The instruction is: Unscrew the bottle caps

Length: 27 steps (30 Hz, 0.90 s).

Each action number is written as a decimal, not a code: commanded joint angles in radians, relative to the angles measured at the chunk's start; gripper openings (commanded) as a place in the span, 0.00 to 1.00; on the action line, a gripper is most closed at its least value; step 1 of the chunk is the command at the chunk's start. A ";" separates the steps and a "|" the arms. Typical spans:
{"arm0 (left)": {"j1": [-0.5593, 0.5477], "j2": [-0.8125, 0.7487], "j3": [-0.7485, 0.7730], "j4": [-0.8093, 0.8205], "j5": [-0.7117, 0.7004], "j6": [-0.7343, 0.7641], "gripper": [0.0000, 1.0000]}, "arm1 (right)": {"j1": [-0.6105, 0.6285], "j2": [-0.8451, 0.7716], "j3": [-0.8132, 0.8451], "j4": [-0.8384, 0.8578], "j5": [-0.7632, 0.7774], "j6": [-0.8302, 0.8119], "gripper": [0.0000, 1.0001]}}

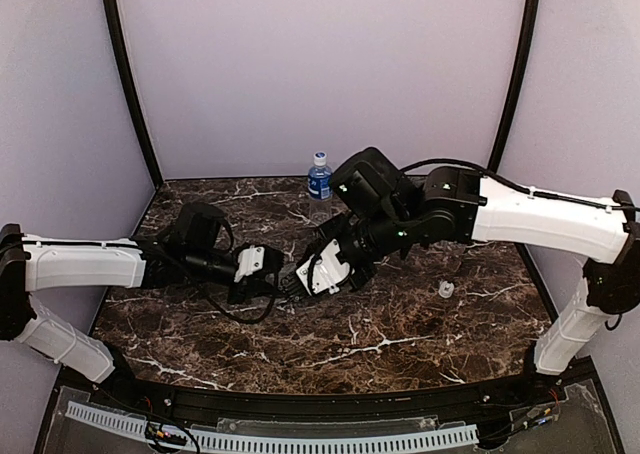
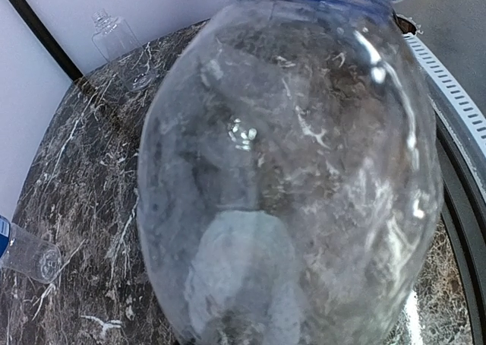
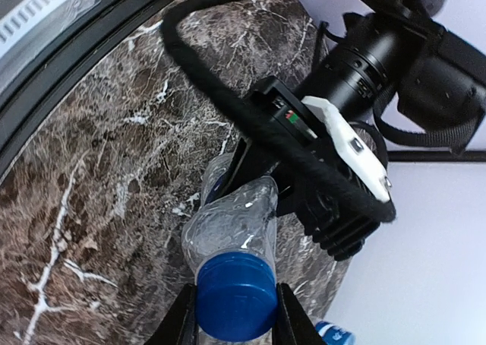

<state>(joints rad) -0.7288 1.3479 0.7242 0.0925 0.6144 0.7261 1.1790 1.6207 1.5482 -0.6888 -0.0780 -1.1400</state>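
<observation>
A clear bottle (image 3: 231,223) is held steeply tilted, cap end up, between my two grippers above the table's middle. My left gripper (image 1: 268,284) is shut on its body, which fills the left wrist view (image 2: 288,170) and hides the fingers. My right gripper (image 3: 235,308) is shut on the bottle's blue cap (image 3: 235,295), with one finger on each side. In the top view the right gripper (image 1: 303,280) meets the left one. A blue-labelled bottle (image 1: 319,178) with a white cap stands at the back. Another clear bottle stands on the table to the right.
An unlabelled clear bottle (image 2: 115,39) stands near the wall in the left wrist view. Part of a blue-labelled bottle (image 2: 26,255) shows at that view's lower left. The dark marble table (image 1: 400,349) is ringed by a black rim, with the left arm's cable (image 3: 228,94) looping over it.
</observation>
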 commanded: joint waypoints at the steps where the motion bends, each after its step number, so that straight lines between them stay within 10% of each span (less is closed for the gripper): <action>1: -0.004 -0.039 -0.005 -0.024 0.071 0.018 0.16 | 0.008 0.008 -0.014 0.065 0.063 -0.275 0.00; 5: -0.004 -0.048 -0.011 -0.015 0.058 0.012 0.15 | 0.010 -0.005 -0.044 0.114 0.071 -0.286 0.12; 9: -0.003 -0.050 -0.018 0.008 0.039 -0.004 0.15 | 0.011 -0.040 -0.098 0.193 0.075 -0.235 0.53; 16: -0.004 -0.048 -0.034 0.123 -0.081 -0.063 0.15 | 0.010 -0.137 -0.160 0.326 0.095 0.018 0.97; 27: -0.004 -0.031 -0.064 0.406 -0.501 -0.249 0.16 | -0.185 -0.033 0.144 0.198 -0.048 1.054 0.91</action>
<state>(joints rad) -0.7296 1.3235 0.6643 0.3824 0.2836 0.5556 1.0901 1.5322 1.6001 -0.4137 -0.0330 -0.5343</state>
